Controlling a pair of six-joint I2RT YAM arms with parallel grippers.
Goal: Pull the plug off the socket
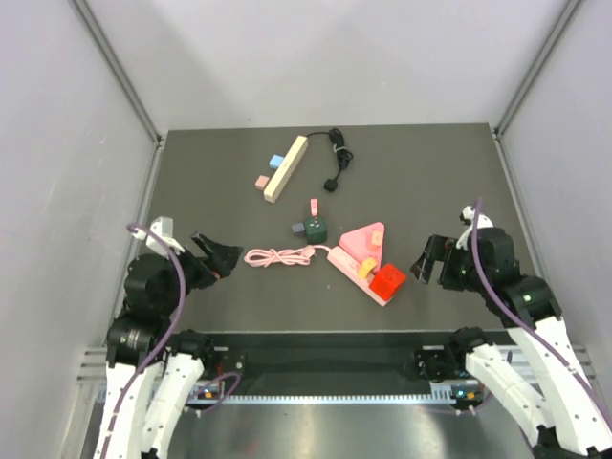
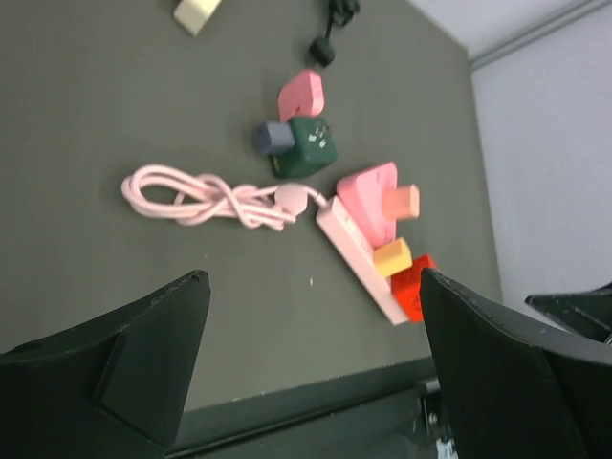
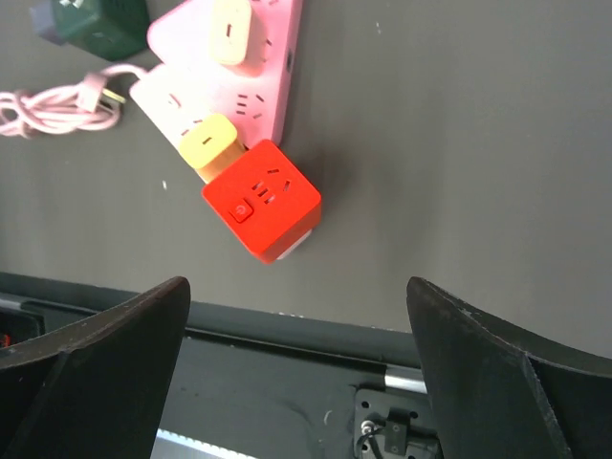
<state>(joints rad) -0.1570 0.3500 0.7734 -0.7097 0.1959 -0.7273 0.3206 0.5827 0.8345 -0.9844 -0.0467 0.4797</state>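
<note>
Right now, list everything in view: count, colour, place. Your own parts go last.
power strip: 1, pink, table centre
triangular socket: 1, pink, against the strip's far side
cube socket: 1, red, at the strip's near-right end
yellow plug: 1, on the strip beside the red cube
orange plug: 1, on the triangular socket
coiled cable: 1, pink, left of the strip
cube adapter: 1, dark green, beyond the cable
long strip: 1, cream, far left of centre
black cable: 1, far centre
left tool: 1, black, open, left of the cable
right tool: 1, black, open, right of the red cube
</note>
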